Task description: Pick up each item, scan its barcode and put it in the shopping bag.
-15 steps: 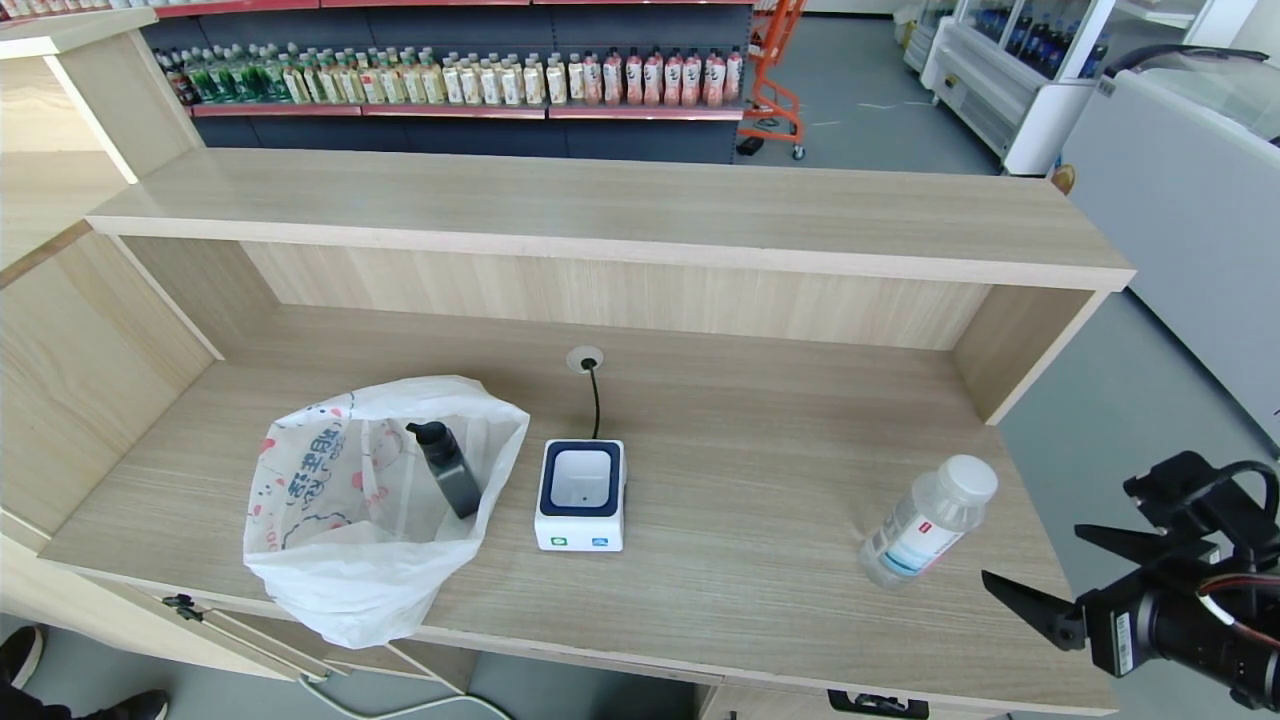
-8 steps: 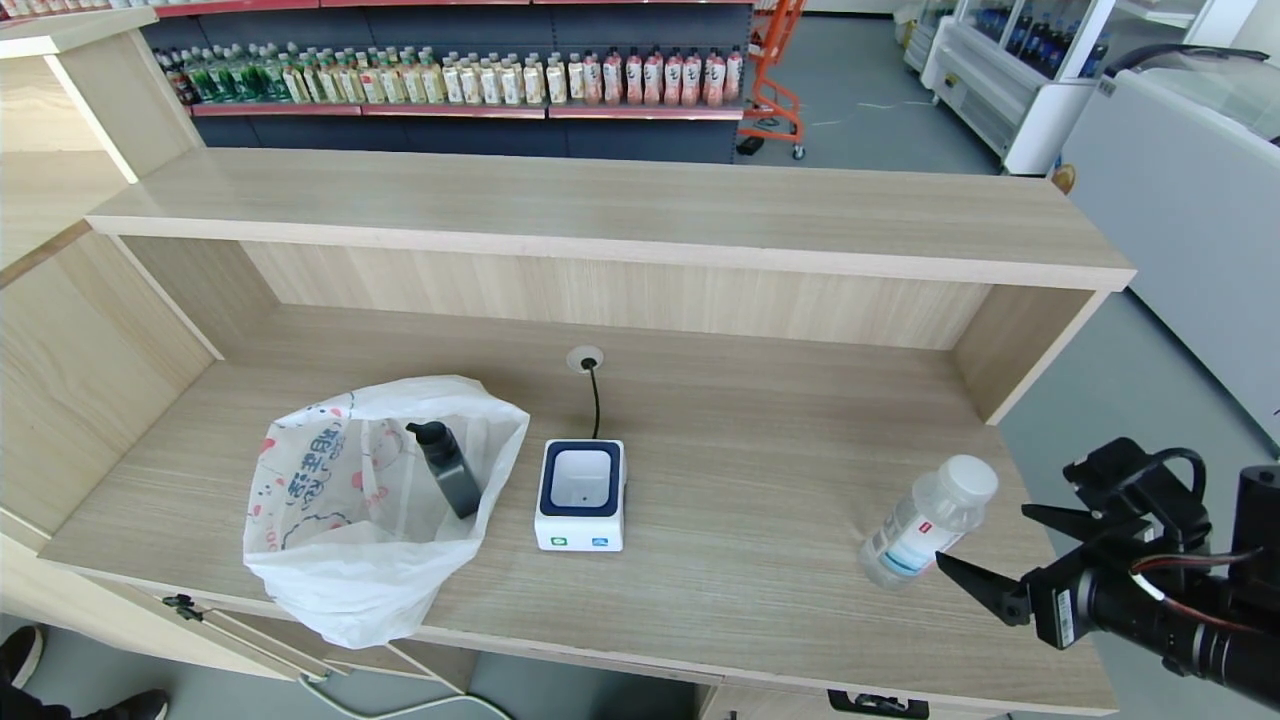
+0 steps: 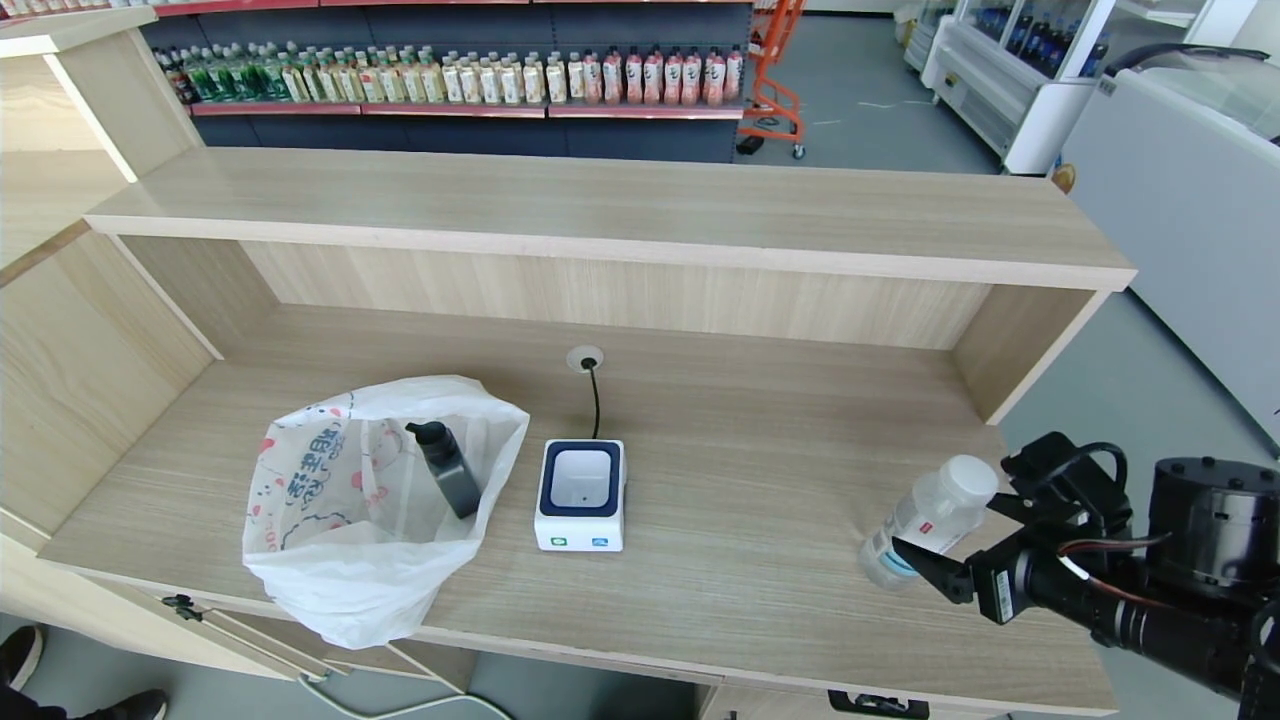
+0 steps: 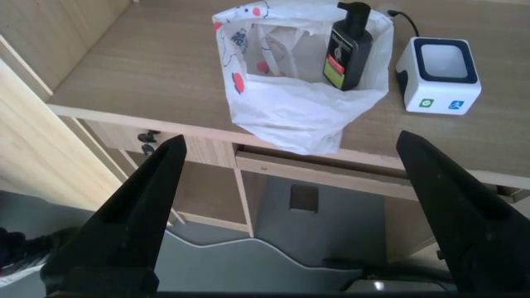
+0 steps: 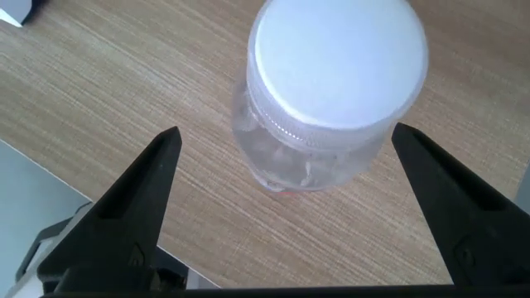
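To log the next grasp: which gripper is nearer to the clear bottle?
Right. The right gripper is open at the clear bottle, its fingers to either side of it. The left gripper hangs before the counter, near the shopping bag, far from it.

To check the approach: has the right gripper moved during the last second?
Yes. The right gripper moved left across the counter, up to the clear plastic bottle, which stayed put; its fingers are open.
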